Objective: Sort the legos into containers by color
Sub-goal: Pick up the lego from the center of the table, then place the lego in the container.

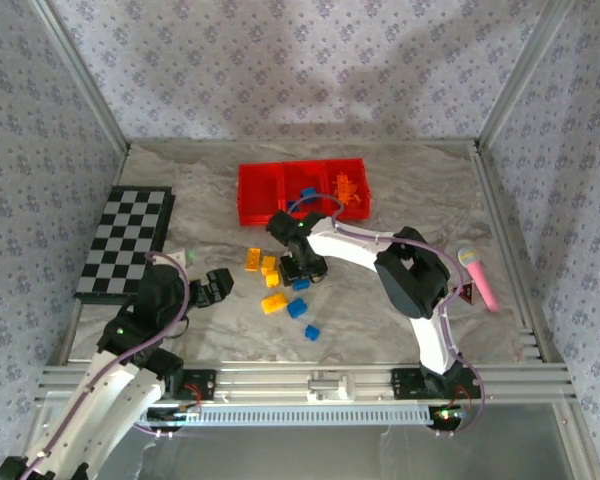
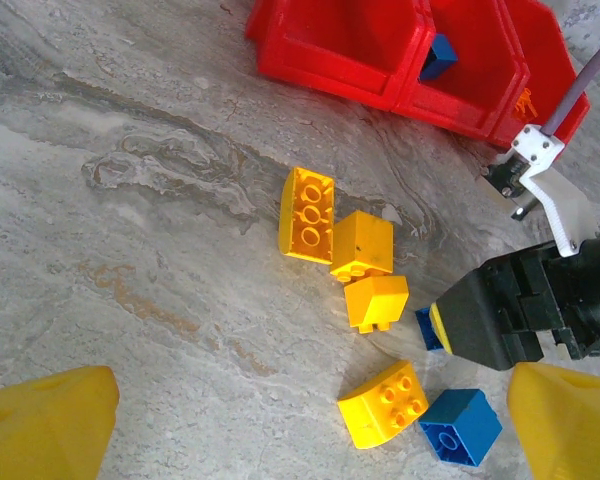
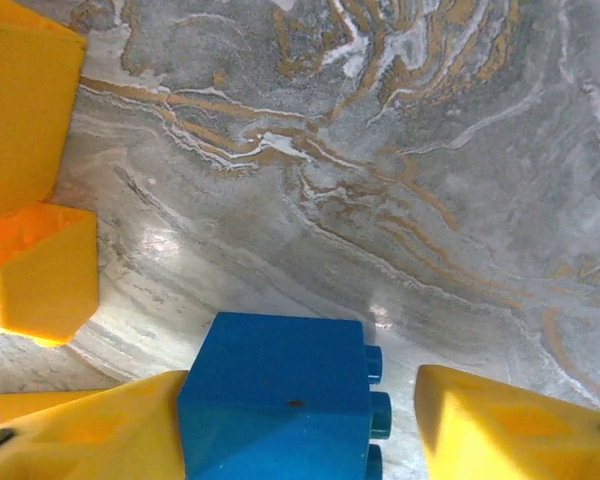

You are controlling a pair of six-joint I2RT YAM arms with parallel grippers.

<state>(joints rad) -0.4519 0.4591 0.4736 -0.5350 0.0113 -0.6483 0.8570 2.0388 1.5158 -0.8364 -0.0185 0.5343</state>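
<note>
The three joined red bins (image 1: 260,195) stand at the back centre; a blue brick (image 1: 307,194) lies in the middle one and orange bricks (image 1: 346,187) in the right one. Several yellow bricks (image 2: 307,213) and blue bricks (image 1: 297,308) are scattered in front of them. My right gripper (image 3: 300,420) is open and low over the table, straddling a blue brick (image 3: 280,395): the left finger touches it and a gap remains at the right finger. My left gripper (image 2: 300,430) hangs wide open to the left of the pile, holding nothing.
A black-and-white checkered board (image 1: 128,243) lies at the left. A pink microphone (image 1: 477,277) rests at the right near the table's rail. The right arm (image 1: 410,275) arches over the table's right half. Bare marbled surface spreads left of the bricks.
</note>
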